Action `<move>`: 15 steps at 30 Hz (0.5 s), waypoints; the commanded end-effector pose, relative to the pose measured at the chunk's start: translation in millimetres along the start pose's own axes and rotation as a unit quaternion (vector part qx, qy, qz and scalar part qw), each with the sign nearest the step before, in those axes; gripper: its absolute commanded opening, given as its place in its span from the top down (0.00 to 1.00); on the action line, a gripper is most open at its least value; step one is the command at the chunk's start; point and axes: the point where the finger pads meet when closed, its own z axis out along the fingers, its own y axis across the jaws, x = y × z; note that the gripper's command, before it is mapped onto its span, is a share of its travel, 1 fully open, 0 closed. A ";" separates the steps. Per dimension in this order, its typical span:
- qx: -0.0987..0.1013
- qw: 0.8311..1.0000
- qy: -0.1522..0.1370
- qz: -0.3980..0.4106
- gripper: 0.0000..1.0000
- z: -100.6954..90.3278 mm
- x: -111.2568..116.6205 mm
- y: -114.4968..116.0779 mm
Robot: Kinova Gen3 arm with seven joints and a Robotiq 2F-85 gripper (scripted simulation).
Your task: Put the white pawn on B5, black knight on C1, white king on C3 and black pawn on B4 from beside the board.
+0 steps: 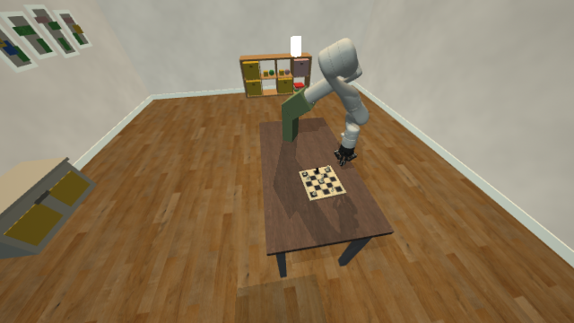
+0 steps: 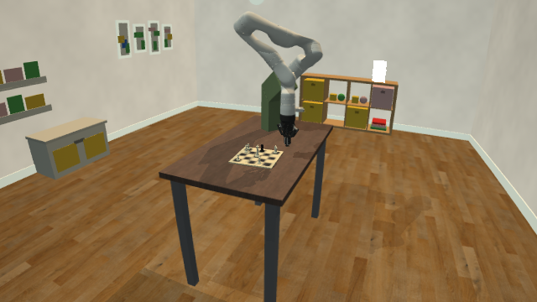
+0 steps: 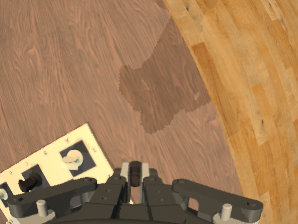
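Observation:
The chessboard [image 1: 322, 184] lies on the dark wooden table and also shows in the exterior view [image 2: 256, 156]; one corner of it shows in the wrist view [image 3: 53, 169]. Several small white pieces and one black piece [image 1: 317, 170] stand on it. My gripper [image 1: 344, 162] hangs just off the board's far right corner, a little above the table top, and also shows in the exterior view [image 2: 288, 143]. In the wrist view my fingers are shut on a small dark piece [image 3: 135, 172], which looks like the black pawn. Its lower part is hidden by the fingers.
The arm's green pedestal [image 1: 291, 118] stands at the table's far end. The table's right edge [image 1: 359, 166] runs close beside the gripper, with floor beyond it. A shelf unit [image 1: 275, 75] stands against the back wall.

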 end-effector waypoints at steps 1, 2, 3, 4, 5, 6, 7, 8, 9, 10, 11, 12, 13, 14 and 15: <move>0.003 1.000 -0.010 -0.007 1.00 -27.3 -9.2 -2.2; 0.003 1.000 -0.010 -0.007 1.00 -30.4 -9.1 -2.2; 0.003 1.000 -0.010 -0.007 1.00 -32.6 -9.1 -2.2; 0.003 1.000 -0.010 -0.007 1.00 -34.1 -9.0 -2.2; 0.003 1.000 -0.010 -0.007 1.00 -34.9 -9.0 -2.2; 0.003 1.000 -0.010 -0.007 1.00 -35.2 -9.0 -2.2; 0.003 1.000 -0.010 -0.007 1.00 -35.2 -9.2 -2.1; 0.003 1.000 -0.009 -0.008 1.00 -34.0 -8.0 -0.9; 0.003 1.000 -0.009 -0.008 1.00 -34.0 -8.2 -0.9; 0.003 1.000 -0.009 -0.008 1.00 -34.0 -8.2 -0.9; 0.003 1.000 -0.009 -0.008 1.00 -34.0 -8.2 -0.9; 0.003 1.000 -0.009 -0.008 1.00 -34.0 -8.2 -0.9; 0.003 1.000 -0.009 -0.008 1.00 -34.0 -8.2 -0.9; 0.003 1.000 -0.009 -0.008 1.00 -34.0 -8.2 -0.9; 0.003 1.000 -0.009 -0.008 1.00 -34.0 -8.2 -0.9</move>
